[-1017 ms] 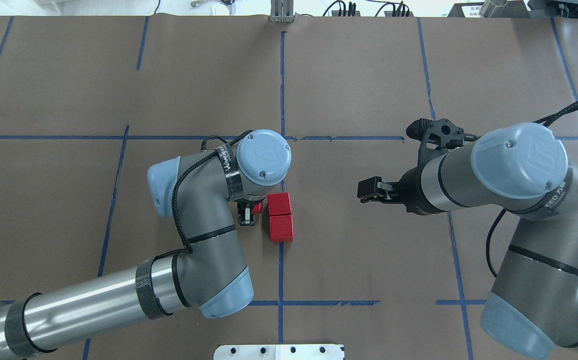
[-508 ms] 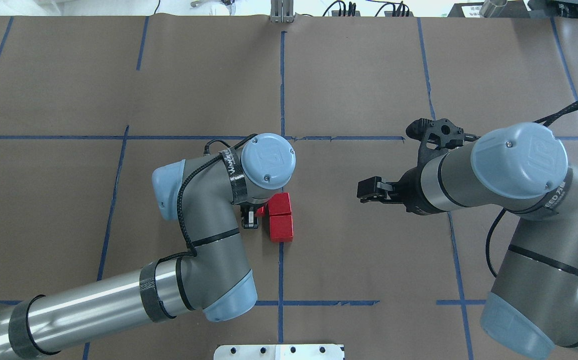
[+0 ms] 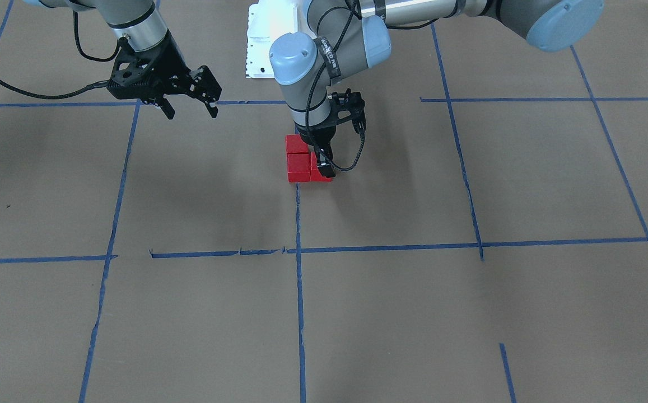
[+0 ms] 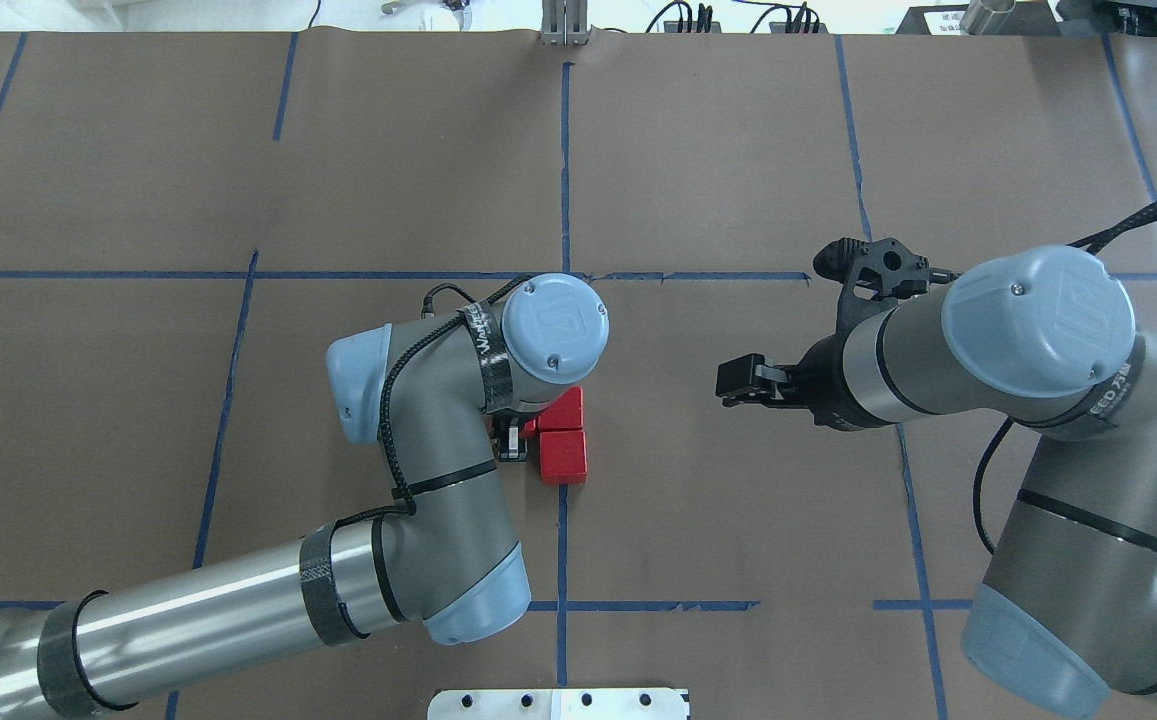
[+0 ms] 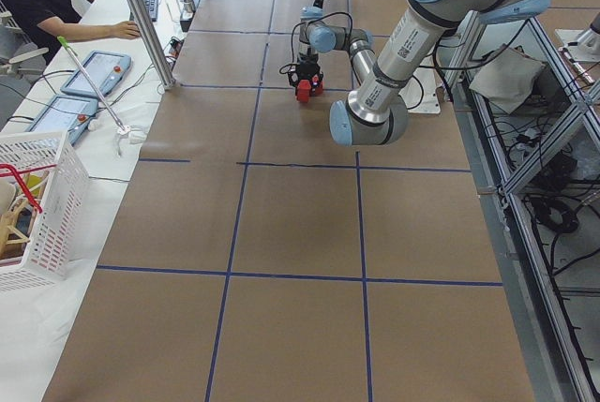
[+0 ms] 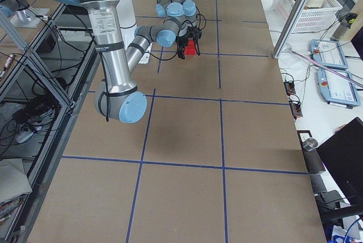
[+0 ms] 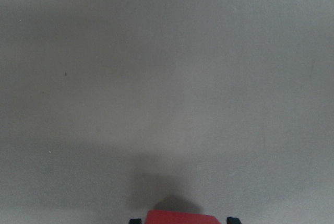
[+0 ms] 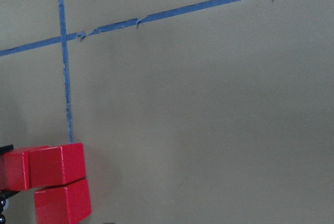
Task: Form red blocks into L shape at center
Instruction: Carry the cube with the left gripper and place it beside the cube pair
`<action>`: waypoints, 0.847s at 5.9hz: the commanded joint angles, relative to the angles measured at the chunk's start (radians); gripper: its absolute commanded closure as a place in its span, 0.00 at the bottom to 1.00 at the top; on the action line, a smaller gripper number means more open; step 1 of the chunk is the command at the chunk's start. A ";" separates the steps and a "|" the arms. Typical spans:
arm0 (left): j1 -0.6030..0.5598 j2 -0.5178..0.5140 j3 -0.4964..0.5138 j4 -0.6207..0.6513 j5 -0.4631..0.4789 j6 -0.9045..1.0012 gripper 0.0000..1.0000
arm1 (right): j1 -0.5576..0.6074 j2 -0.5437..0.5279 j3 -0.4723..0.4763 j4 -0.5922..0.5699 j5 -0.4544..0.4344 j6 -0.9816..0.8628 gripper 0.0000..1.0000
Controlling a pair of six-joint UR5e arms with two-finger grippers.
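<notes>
Holding red block [image 8: 14,169], left gripper [image 3: 324,166], touching red blocks [image 3: 299,159]

Bright, even light from above; soft diffuse shadows on the brown surface [image 3: 189,184]. Left wrist cam greyish, washed out, w/ red block [image 7: 177,217] blurry at btm edge. Exterior views sharp.

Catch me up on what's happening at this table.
The left hand is closed on one red block, holding it down at the table right beside two other red blocks, next to the one farther from the robot. Those two lie end to end on the blue tape line at the center. That nearly makes the L. The right hand is open, empty and off to the side.
</notes>
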 commanded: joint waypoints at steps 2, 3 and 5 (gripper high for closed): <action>0.003 0.001 0.000 -0.002 0.000 0.001 0.92 | 0.000 -0.006 -0.002 0.000 0.000 0.000 0.00; 0.003 0.001 0.000 -0.003 0.000 0.001 0.92 | 0.000 -0.005 -0.002 0.000 0.002 0.000 0.00; 0.000 0.005 0.000 -0.005 0.003 0.001 0.01 | 0.000 -0.005 -0.002 0.000 0.003 0.000 0.00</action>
